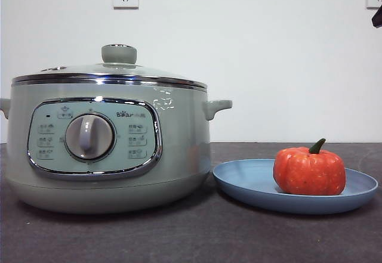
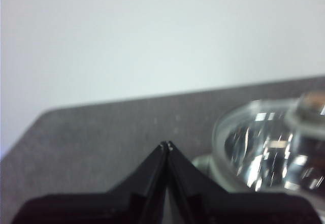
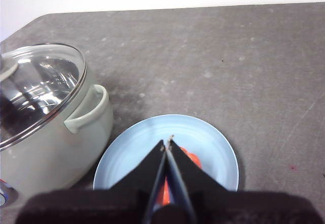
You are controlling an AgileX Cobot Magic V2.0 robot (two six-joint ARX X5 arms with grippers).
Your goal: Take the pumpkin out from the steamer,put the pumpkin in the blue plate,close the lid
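The pumpkin [image 1: 309, 170] sits upright in the blue plate [image 1: 250, 182], which lies on the dark table [image 1: 179, 239] just beside the steamer [image 1: 107, 149], whose glass lid [image 1: 113, 69] is seated on its rim. The right gripper [image 3: 168, 142] hangs above the plate with its jaws pressed together on nothing. The left gripper [image 2: 166, 145], jaws likewise closed and empty, hangs beside the lid.
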